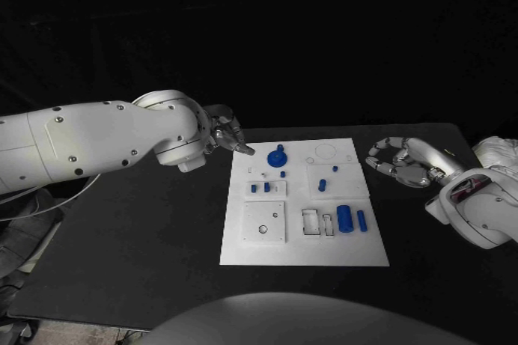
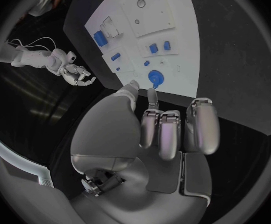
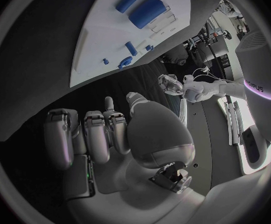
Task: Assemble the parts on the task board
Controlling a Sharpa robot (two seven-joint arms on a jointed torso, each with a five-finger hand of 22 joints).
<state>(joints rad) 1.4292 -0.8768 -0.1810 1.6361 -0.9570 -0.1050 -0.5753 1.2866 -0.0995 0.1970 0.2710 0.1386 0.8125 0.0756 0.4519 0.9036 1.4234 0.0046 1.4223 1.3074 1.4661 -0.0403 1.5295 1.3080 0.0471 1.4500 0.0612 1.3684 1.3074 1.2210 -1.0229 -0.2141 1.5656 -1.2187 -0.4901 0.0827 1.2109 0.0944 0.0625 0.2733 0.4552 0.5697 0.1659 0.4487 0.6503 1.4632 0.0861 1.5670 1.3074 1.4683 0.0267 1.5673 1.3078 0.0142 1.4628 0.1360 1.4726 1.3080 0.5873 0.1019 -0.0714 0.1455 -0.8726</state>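
I see the white board (image 1: 305, 244) lying in the middle of the black table (image 1: 141, 233), with the blue parts on it: a round knobbed piece (image 1: 278, 158) near its far left corner, small pegs (image 1: 266, 186) just behind the left square plate, and two cylinders (image 1: 346, 218) towards its right edge. My left hand (image 1: 229, 136) hovers at the board's far left corner, fingers curled in on nothing. My right hand (image 1: 405, 161) sits off the board's right edge, fingers likewise curled and holding nothing.

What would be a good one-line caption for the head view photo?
Two silver robot hands, left and right, hover empty beside a white task board scattered with small blue parts.
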